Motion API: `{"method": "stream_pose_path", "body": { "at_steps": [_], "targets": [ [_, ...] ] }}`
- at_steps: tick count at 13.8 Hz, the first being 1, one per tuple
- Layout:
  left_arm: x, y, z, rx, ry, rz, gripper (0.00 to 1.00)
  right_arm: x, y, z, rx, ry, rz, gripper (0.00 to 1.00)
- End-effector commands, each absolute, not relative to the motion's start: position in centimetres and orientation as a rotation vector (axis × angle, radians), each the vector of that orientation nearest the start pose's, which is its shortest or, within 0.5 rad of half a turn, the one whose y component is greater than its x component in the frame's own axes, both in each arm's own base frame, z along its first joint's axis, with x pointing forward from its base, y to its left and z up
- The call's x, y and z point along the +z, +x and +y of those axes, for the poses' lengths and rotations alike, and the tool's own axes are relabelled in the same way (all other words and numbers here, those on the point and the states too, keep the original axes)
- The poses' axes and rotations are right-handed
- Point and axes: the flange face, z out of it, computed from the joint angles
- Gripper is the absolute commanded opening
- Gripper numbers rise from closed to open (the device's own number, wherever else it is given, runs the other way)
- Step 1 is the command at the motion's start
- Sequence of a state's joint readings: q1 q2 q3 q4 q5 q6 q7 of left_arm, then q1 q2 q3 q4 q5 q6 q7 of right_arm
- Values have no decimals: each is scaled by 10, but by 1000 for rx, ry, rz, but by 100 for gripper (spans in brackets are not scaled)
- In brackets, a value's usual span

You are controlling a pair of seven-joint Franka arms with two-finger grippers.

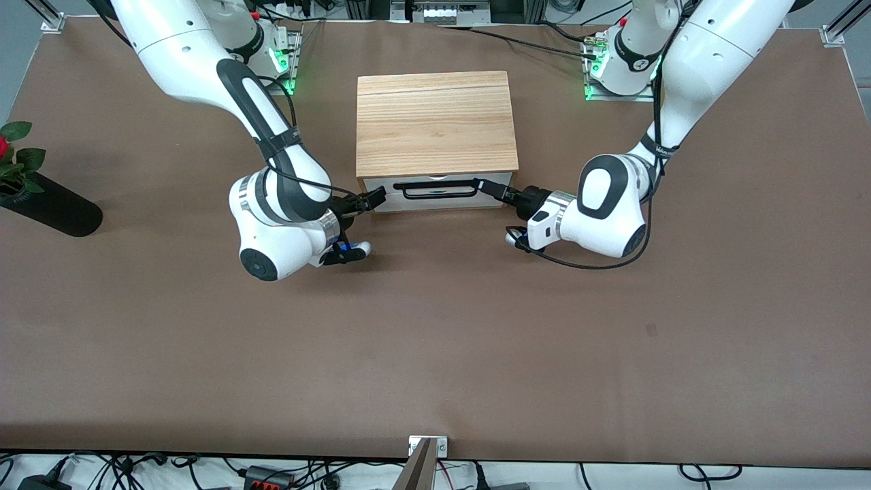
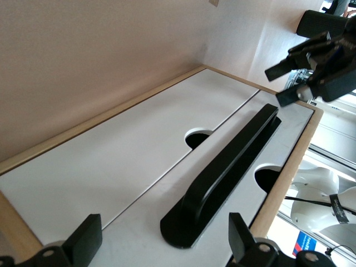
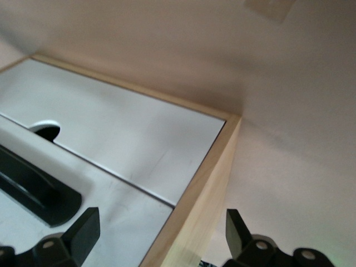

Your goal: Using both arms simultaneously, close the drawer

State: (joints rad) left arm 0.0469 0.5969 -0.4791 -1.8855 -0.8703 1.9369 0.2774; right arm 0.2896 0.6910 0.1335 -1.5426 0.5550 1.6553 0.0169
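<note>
The light-wood casing (image 1: 435, 122) stands on the brown surface (image 1: 435, 340) near the middle of the edge where the 2 arm bases are. The drawer (image 1: 435, 196) sits in its front, and its white panel looks flush with the casing frame. The black bar handle (image 1: 435, 189) runs across the panel. The left claw (image 1: 491, 188) is at the handle end toward the left arm's side, its fingers (image 2: 83, 239) spread apart around it. The right claw (image 1: 374, 199) is at the panel's other end, by the casing corner, fingers (image 3: 83, 231) also apart.
</note>
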Motion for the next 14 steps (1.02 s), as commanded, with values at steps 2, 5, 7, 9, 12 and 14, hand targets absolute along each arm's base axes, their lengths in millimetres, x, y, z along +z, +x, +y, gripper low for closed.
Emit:
{"method": "stream_pose_path", "body": {
  "at_steps": [2,5,7,9,12,14],
  "targets": [
    [237,525,-281,-670,2100,-148,100,271,625,280,717,-2498,-186,100],
    [268,566,-255,-569,2133,-189,100,298,664,235,587,-2507,-118,100],
    [300,594,-230,-513,2217,-312,100,319,691,195,458,-2532,-53,100],
    [336,619,-192,-499,2349,-450,100,340,708,157,375,-2553,-7,100],
    [394,645,-132,-511,2599,-627,100,367,727,91,267,-2601,90,100],
    [427,651,-106,-498,2731,-670,100,408,736,44,156,-2648,142,100]
  ]
}}
